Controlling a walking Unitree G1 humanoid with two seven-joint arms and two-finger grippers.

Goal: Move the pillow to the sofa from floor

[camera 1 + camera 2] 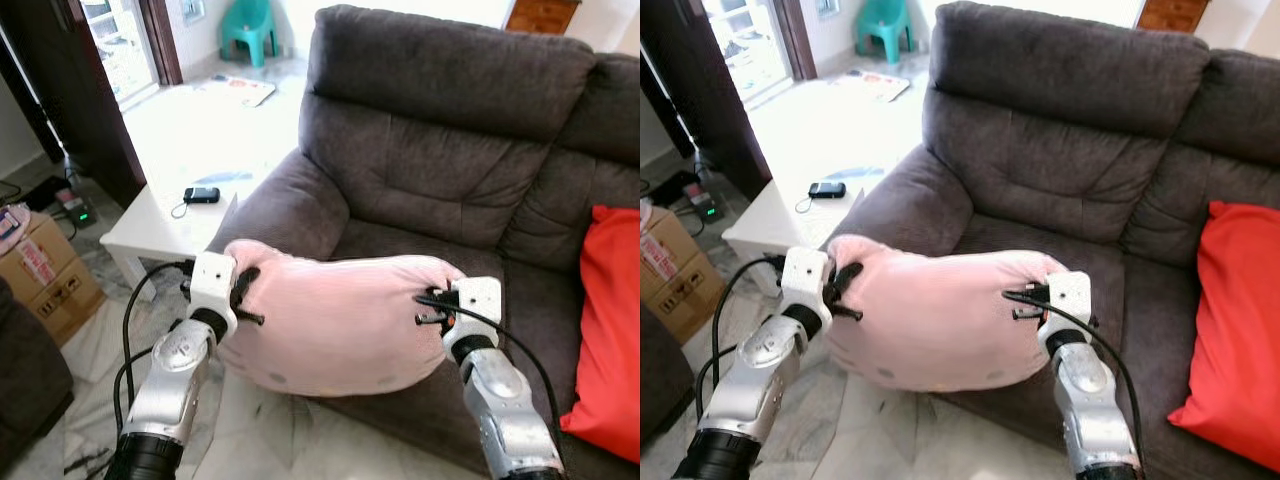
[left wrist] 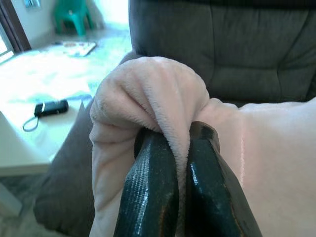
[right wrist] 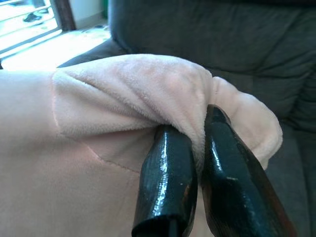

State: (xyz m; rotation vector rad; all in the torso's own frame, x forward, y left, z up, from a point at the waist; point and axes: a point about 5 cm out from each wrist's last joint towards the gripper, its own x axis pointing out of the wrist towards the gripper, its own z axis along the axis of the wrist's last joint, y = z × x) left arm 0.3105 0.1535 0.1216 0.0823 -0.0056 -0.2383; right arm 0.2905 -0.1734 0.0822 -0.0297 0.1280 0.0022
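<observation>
A pale pink plush pillow (image 1: 335, 320) hangs in the air between my two arms, in front of the dark grey sofa's (image 1: 440, 170) left seat cushion. My left gripper (image 1: 245, 295) is shut on the pillow's left upper corner (image 2: 148, 98), with the fabric pinched between its black fingers (image 2: 150, 192). My right gripper (image 1: 432, 305) is shut on the right upper corner (image 3: 163, 94), fabric folded over its fingers (image 3: 170, 182). The pillow's lower edge sags below the seat's front edge.
A red cushion (image 1: 605, 320) lies on the sofa's right seat. A white low table (image 1: 150, 230) with a black phone (image 1: 201, 195) stands left of the sofa arm. Cardboard boxes (image 1: 40, 265) sit on the floor at far left. A teal chair (image 1: 248, 30) stands far back.
</observation>
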